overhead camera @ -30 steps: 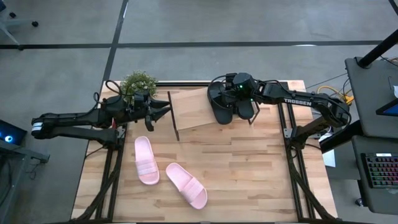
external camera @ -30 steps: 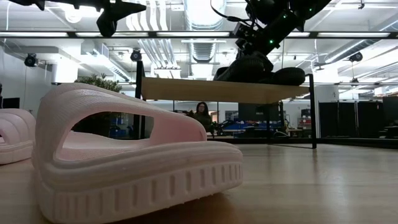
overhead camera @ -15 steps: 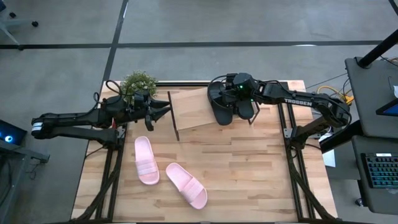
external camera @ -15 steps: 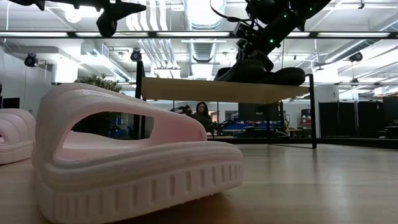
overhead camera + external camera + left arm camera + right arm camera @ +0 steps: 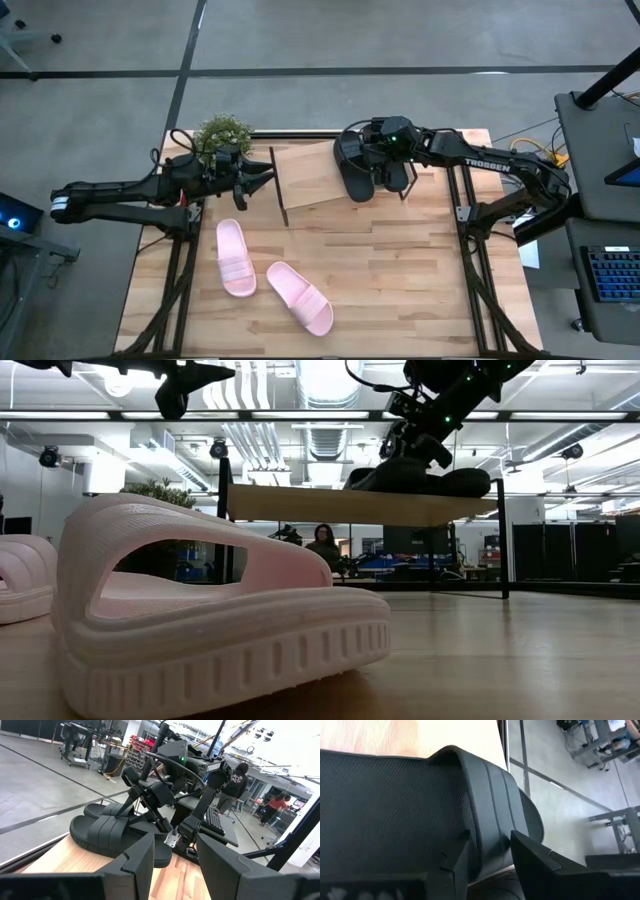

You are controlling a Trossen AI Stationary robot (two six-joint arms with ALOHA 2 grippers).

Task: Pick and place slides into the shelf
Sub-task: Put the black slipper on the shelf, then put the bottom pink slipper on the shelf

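Right gripper (image 5: 378, 160), fingers parted and gripping nothing, hovers over black slides (image 5: 362, 172) at the shelf's (image 5: 310, 180) right end; left gripper (image 5: 262, 178) half-open, empty.

potted plant (image 5: 222, 131), keyboard (image 5: 611, 272), wooden tabletop (image 5: 400, 270)

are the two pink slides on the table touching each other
Apart. The high view shows bare tabletop between the upright pink slide and the angled pink slide nearer the table's front edge; their closest ends do not meet.
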